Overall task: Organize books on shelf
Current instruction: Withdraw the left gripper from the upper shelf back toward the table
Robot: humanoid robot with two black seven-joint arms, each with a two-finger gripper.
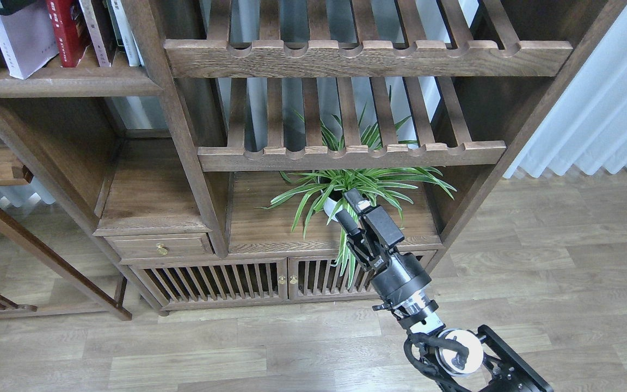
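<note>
The books stand on the dark-brown shelf (63, 85) at the top left. The thick white/pale lavender book (19, 39) is leftmost and leans slightly. The bright red book (66, 30) stands to its right, then a darker brownish book (94, 30) whose cover I cannot read. Only a dark sliver of my left gripper (0, 4) shows at the top edge, above the white book; its fingers are cut off. My right gripper (350, 211) is open and empty, low at centre, in front of the plant and far from the books.
Thin white books (123, 27) lean against the bookcase post. Two slatted racks (368, 57) with scalloped rails fill the middle bay. A potted spider plant (346, 182) sits under them, above the cabinet doors (286, 280). A white curtain (607, 92) hangs on the right.
</note>
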